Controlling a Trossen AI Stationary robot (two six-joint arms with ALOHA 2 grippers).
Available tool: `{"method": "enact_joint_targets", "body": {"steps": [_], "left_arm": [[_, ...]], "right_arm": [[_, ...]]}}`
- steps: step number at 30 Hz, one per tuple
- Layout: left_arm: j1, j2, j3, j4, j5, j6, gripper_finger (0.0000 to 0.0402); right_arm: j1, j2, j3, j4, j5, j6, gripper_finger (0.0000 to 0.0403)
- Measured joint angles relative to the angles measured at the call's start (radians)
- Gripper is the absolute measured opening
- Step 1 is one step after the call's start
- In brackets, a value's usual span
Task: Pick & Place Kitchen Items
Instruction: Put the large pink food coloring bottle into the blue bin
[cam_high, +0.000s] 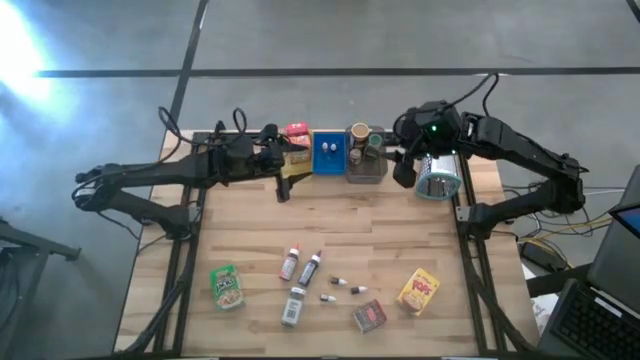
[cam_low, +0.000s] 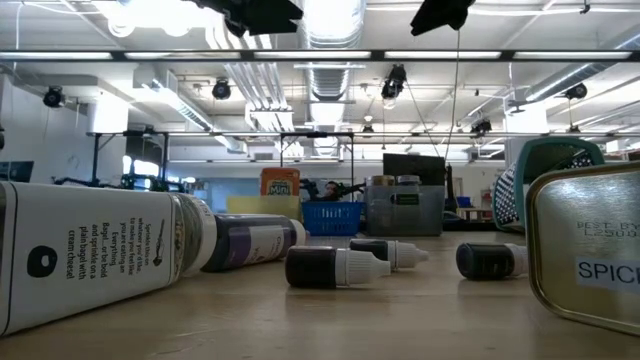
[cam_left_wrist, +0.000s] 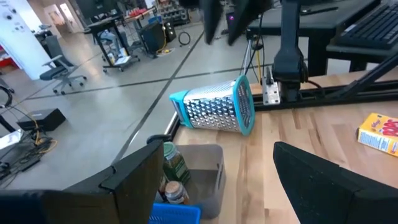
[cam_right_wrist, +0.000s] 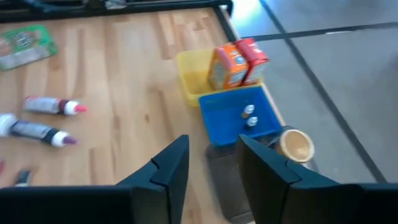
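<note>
At the table's far edge stand a yellow tray (cam_high: 298, 163) with an orange and a red box (cam_right_wrist: 236, 61), a blue tray (cam_high: 328, 153) with two tiny vials (cam_right_wrist: 249, 116), and a grey tray (cam_left_wrist: 208, 177) with a brown cup (cam_right_wrist: 294, 144) and a green jar (cam_left_wrist: 175, 165). My left gripper (cam_high: 290, 172) hangs open above the yellow tray, pointing toward the grey one. My right gripper (cam_right_wrist: 211, 167) hovers over the grey tray's right end, a narrow gap between its fingers and nothing in it. Bottles (cam_high: 301, 266), vials (cam_high: 346, 288), a pouch, a box and a tin lie near the front edge.
A metal grater with teal rims (cam_high: 437, 178) lies on its side at the far right, just beside my right gripper. Near the front lie a green pouch (cam_high: 227, 285), a white bottle (cam_high: 293, 305), a dark tin (cam_high: 369, 316) and a yellow box (cam_high: 419, 290). Bare wood spans the middle.
</note>
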Motion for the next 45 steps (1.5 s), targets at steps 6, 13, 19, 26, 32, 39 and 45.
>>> {"method": "enact_joint_targets", "body": {"steps": [6,13,19,26,32,39,45], "left_arm": [[0.0,-0.056,0.0,-0.085,0.0,-0.02,0.0307],[0.0,-0.121,-0.001,-0.221,0.0,-0.036,0.0307],[-0.001,-0.174,-0.001,-0.319,0.0,-0.072,0.0307],[-0.002,-0.209,-0.001,-0.438,-0.064,-0.102,0.0307],[-0.002,-0.213,-0.002,-0.476,-0.12,-0.142,0.0307],[-0.004,-0.21,-0.002,-0.548,-0.141,-0.251,0.0307],[-0.045,-0.21,-0.002,-0.631,-0.284,-0.318,0.0296]], "right_arm": [[0.084,0.0,0.0,-0.035,0.0,0.032,0.0078],[0.181,0.0,0.0,-0.055,0.003,0.046,0.0019],[0.26,0.0,0.0,-0.058,0.067,0.046,0.0012],[0.333,0.0,-0.012,-0.073,0.161,0.063,0.0009],[0.356,0.0,-0.013,-0.073,0.159,0.042,0.0008],[0.356,0.027,-0.013,-0.072,0.159,-0.043,0.0008],[0.356,0.05,-0.013,-0.08,0.159,-0.113,0.0008]]}}
